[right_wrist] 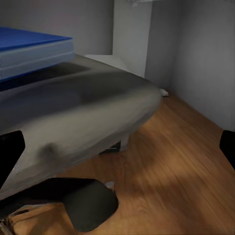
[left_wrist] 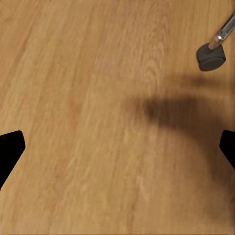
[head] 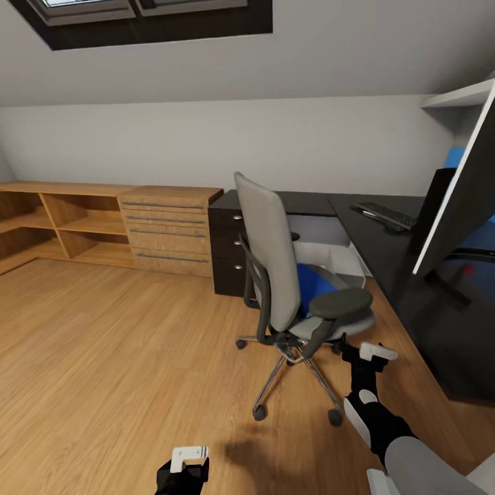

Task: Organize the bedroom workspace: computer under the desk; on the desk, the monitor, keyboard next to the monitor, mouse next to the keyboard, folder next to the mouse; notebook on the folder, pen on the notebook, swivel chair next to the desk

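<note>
the folder (head: 311,289) is lying on the chair (head: 278,275) seat, beside the desk (head: 399,275). the right gripper (head: 371,353) is reaching low by the seat edge, fingers spread and empty; it's likely going for the folder. the left gripper (head: 187,459) is hanging over the floor, fingers apart.

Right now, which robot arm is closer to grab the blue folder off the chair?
Probably the right. The right gripper is beside the swivel chair seat holding the folder. The left gripper hangs low over bare floor, farther away.
</note>
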### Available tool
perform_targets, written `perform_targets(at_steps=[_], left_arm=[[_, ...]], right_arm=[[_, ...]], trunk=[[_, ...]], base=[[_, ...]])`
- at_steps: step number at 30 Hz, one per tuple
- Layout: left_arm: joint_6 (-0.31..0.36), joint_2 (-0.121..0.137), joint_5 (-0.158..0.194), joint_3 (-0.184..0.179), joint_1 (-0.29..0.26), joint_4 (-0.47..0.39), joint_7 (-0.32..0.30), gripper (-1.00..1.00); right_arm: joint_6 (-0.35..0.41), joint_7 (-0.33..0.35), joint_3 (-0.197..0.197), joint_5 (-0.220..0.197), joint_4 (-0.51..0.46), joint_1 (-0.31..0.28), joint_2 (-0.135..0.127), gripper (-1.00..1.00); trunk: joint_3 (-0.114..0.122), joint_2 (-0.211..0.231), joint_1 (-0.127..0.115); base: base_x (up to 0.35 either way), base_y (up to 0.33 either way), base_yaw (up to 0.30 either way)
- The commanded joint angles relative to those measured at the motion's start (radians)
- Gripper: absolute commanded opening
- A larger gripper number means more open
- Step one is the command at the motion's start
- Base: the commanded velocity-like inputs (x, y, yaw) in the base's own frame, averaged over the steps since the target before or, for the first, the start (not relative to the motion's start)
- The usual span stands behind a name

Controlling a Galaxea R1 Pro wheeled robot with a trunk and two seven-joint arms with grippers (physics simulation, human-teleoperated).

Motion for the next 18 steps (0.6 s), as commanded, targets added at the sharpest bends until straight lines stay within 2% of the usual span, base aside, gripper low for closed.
perform_targets(at_steps=[1, 12, 18], left_arm=[[0.002, 0.001, 0.005, -0.005, 0.0, -0.001, 0.008, 1.0], [0.002, 0.001, 0.005, -0.005, 0.0, -0.001, 0.007, 1.0], [0.002, 0.001, 0.006, -0.005, 0.0, -0.001, 0.006, 1.0]], right_arm=[[-0.005, -0.004, 0.009, -0.01, 0.0, -0.001, -0.001, 1.0], [-0.013, -0.003, 0.012, -0.008, 0.001, -0.001, -0.001, 1.0], [-0.024, -0.002, 0.014, -0.005, 0.002, -0.001, 0.002, 1.0]], trunk=[[-0.001, 0.0, 0.0], [-0.001, 0.0, 0.0], [-0.001, 0.0, 0.0]], base=[[0.076, 0.0, 0.0], [0.024, 0.0, 0.0], [0.099, 0.0, 0.0]])
